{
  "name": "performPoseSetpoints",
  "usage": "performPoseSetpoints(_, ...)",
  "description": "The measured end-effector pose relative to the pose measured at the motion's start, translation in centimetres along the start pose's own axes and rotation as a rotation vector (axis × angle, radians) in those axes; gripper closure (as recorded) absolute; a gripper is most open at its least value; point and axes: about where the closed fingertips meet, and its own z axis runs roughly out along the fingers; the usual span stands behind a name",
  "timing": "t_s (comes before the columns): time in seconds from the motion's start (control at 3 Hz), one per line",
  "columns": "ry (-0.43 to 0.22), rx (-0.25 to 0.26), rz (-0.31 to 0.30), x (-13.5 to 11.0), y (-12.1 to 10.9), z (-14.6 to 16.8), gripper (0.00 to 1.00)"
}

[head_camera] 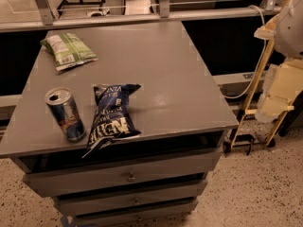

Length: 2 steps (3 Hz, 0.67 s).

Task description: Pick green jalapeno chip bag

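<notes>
Camera view: green jalapeno chip bag (68,50) lying flat at the table's (165,65) far left corner.
Looks light, crinkly and puffy, probably slippery, so I'd pinch a sealed edge; end effector (280,91) sits off right, well apart, state can't tell.

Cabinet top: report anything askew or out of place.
The blue chip bag overhangs the front edge of the cabinet top, one corner drooping. The can stands upright; the green jalapeno chip bag lies flat, far left. The pincer hangs beside the cabinet, right.
</notes>
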Motion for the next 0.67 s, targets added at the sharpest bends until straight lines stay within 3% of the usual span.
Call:
performPoseSetpoints(0.33, 0.000, 0.000, 0.000, 0.0, 0.0, 0.0, 0.00)
performPoseSetpoints(0.67, -0.047, 0.007, -0.029, -1.8, -1.2, 0.2, 0.00)
